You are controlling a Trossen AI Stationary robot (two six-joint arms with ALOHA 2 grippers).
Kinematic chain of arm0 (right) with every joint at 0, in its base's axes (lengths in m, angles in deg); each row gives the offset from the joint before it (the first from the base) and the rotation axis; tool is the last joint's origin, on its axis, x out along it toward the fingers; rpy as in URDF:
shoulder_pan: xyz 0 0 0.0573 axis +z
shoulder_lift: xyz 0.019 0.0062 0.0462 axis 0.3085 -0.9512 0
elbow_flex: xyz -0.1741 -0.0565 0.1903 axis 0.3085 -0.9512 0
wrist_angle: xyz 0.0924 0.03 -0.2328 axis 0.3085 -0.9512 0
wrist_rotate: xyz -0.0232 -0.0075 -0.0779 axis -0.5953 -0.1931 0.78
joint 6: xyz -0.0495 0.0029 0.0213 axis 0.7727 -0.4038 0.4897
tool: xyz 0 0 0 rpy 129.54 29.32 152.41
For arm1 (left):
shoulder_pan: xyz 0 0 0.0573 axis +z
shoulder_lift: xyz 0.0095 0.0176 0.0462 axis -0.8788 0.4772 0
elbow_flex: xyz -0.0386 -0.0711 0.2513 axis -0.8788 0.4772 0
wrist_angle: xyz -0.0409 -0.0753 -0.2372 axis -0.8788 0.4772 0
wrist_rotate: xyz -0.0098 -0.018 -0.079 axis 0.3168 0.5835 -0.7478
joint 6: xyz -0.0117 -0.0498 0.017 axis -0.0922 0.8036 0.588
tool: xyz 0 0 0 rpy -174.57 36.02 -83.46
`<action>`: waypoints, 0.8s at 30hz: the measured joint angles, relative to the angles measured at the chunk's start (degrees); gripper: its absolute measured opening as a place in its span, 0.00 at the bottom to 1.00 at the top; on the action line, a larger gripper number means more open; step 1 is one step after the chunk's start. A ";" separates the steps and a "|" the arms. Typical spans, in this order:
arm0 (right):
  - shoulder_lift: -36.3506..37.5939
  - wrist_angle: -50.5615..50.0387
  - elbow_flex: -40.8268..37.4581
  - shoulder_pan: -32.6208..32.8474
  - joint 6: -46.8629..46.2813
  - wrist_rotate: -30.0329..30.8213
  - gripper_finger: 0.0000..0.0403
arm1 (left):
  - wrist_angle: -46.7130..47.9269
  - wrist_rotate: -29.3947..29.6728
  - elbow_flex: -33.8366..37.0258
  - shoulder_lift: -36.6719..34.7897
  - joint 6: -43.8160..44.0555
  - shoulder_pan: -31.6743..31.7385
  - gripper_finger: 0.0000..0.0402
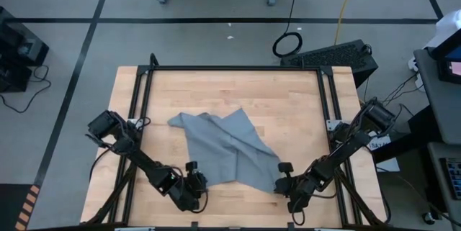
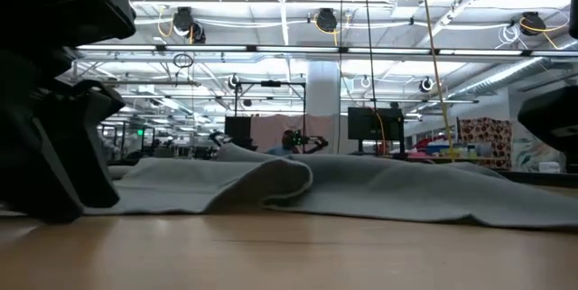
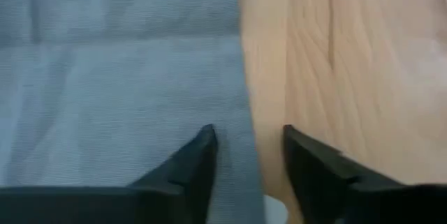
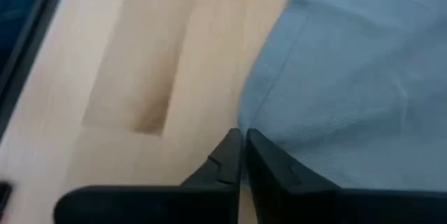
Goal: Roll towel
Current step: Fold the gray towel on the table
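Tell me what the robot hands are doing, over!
Left gripper open, straddling towel edge. Right gripper shut at the near corner; pinch unclear. Towel flat, rumpled, unrolled. Table shows nothing in the way.

Two dark jointed arms [image 1: 148,165], cabled

Looking straight down from overhead; peering level across the table [image 1: 302,101] from its surface; hovering close on both wrists, all sharing the towel [image 1: 227,148].
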 joint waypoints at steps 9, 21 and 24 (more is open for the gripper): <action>8.00 -16.08 -0.26 1.04 -2.85 -0.37 0.01 | 12.18 0.02 0.44 -5.12 6.64 -1.27 0.03; 21.96 -24.70 -0.13 1.09 -3.50 7.05 0.00 | 18.63 5.62 0.59 -16.85 11.48 -3.36 0.07; 22.91 -24.37 -0.13 1.09 -4.52 7.20 0.01 | 18.66 5.14 0.57 -17.03 13.65 -2.97 0.17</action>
